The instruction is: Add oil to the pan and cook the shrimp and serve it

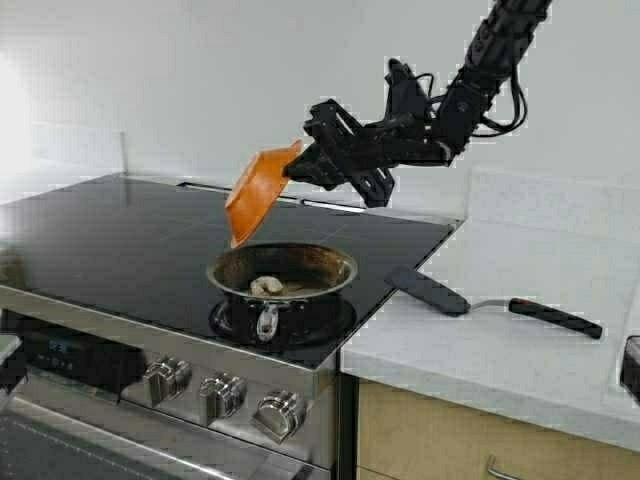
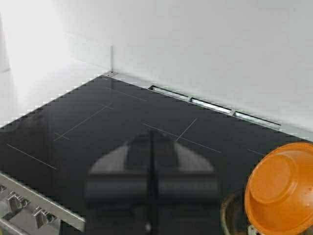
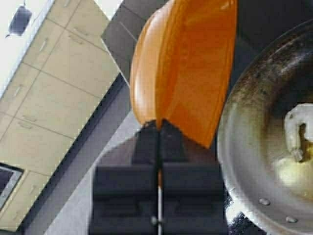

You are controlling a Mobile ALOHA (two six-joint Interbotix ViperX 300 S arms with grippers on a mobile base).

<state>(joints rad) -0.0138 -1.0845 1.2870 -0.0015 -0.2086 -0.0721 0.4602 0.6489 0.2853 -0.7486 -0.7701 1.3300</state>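
The pan (image 1: 330, 262) sits on the front right burner of the black cooktop. The shrimp (image 1: 266, 286) lies curled on the pan's browned floor, and also shows as the shrimp (image 3: 296, 132) in the right wrist view. A yellowish wet film (image 3: 293, 176) lies beside it; I cannot tell whether it is the oil. My right gripper (image 1: 300, 165) is shut on the rim of an orange bowl (image 1: 257, 193), tipped steeply above the pan's far left edge. My left gripper (image 2: 151, 147) hovers shut and empty over the cooktop's left part, with the orange bowl (image 2: 281, 188) to its side.
A black spatula (image 1: 430, 291) lies on the white counter (image 1: 560, 270) just right of the stove, its handle pointing right. Stove knobs (image 1: 222, 395) line the front panel below the pan. The left half of the cooktop (image 1: 120, 230) carries nothing.
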